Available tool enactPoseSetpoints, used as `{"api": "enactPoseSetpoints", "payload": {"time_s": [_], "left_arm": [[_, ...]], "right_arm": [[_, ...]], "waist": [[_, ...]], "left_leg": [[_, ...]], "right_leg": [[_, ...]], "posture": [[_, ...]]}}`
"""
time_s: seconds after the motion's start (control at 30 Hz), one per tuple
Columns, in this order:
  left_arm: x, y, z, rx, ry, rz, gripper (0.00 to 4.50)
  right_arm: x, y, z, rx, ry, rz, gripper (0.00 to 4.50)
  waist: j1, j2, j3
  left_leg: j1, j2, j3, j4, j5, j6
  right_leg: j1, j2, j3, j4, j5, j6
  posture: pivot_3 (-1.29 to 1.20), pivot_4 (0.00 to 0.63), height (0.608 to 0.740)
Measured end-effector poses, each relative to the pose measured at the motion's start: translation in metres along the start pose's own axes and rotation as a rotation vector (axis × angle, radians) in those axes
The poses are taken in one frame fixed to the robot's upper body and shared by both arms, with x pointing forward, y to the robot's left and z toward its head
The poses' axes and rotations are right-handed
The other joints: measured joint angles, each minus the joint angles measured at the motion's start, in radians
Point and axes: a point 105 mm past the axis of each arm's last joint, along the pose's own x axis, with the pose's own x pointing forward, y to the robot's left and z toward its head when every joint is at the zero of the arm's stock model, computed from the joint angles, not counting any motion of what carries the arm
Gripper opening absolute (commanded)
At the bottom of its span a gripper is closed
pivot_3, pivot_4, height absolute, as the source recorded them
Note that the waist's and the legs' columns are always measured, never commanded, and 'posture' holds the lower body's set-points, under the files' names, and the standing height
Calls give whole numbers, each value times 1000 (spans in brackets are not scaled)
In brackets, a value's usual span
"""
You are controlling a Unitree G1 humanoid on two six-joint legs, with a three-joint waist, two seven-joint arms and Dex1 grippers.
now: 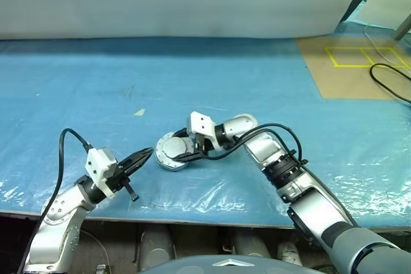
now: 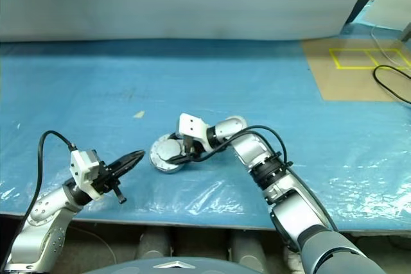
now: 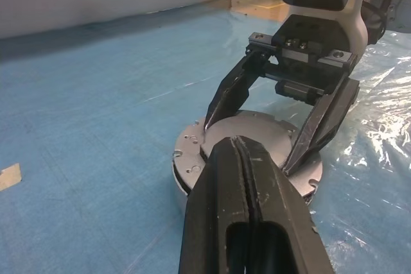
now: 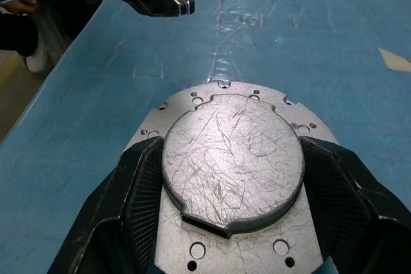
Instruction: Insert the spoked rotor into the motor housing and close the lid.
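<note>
The motor housing (image 1: 166, 163) sits on the blue sheet near the front middle, with the lid (image 4: 231, 165) lying flat on top, its plain scratched grey face up. My right gripper (image 4: 231, 147) reaches in from the right and straddles the lid's raised round disc, with a black finger (image 4: 138, 197) pressed against its rim on each side. My left gripper (image 1: 145, 154) is shut with nothing in it, its tip (image 3: 235, 145) pointing at the housing from a short way to its left. The spoked rotor is hidden.
A blue plastic-covered sheet (image 1: 77, 94) spreads over the table, and its front edge (image 1: 192, 208) runs just before the arms. A small scrap of tape (image 1: 139, 112) lies behind the housing. At the back right are a brown board (image 1: 359, 75) with yellow lines and a black cable (image 1: 388, 78).
</note>
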Motion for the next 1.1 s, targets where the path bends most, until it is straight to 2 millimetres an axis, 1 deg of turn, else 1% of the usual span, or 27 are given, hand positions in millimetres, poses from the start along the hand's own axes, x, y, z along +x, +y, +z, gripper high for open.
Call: {"api": "enactPoseSetpoints", "payload": {"time_s": [0.13, 0.53, 0.67, 0.8, 0.9, 1.0, 1.1], "left_arm": [[-1, 0, -1, -3, 2, 7, 0], [1, 1, 0, 0, 0, 8, 0], [9, -4, -1, 9, 3, -28, 0], [18, -6, -10, 18, 37, -60, 0], [23, -2, -18, 28, 71, -58, 0], [21, 5, -27, 39, 96, -41, 0], [19, 6, -29, 60, 94, -43, 0]], "right_arm": [[4, -2, 1, 19, -6, -10, 2951], [3, -2, -3, -26, 11, -10, 2951], [3, -3, -5, -24, 8, -13, 2951], [3, -3, -6, -18, 8, -15, 2951], [3, -3, -5, -16, 7, -14, 2951], [3, -3, -5, -16, 7, -14, 2951], [2, -3, -6, -12, 9, -16, 2951]], "waist": [[2, 0, 0], [2, 0, 0], [3, 0, 0], [3, 1, -1], [3, 1, -1], [2, 1, -1], [4, 1, -1]], "left_leg": [[0, 0, 0, 0, 0, 0], [1, 0, 0, 0, 0, 0], [3, 0, 0, 0, 0, 0], [3, 0, 0, 0, 0, 0], [3, 0, 0, 0, 0, 0], [3, 0, 0, 0, 0, 0], [3, -1, 0, 0, 0, 0]], "right_leg": [[0, 0, 0, 0, 0, 0], [1, 0, 0, 0, 0, 0], [3, 0, 0, 0, 0, 0], [3, 0, 0, 0, 0, 0], [3, 0, 0, 0, 0, 0], [3, 0, 0, 0, 0, 0], [3, -1, 0, 0, 0, 0]], "posture": [[0, 150, 740], [0, 150, 740], [0, 150, 740], [0, 150, 740], [0, 150, 740], [0, 150, 740], [0, 150, 740]]}}
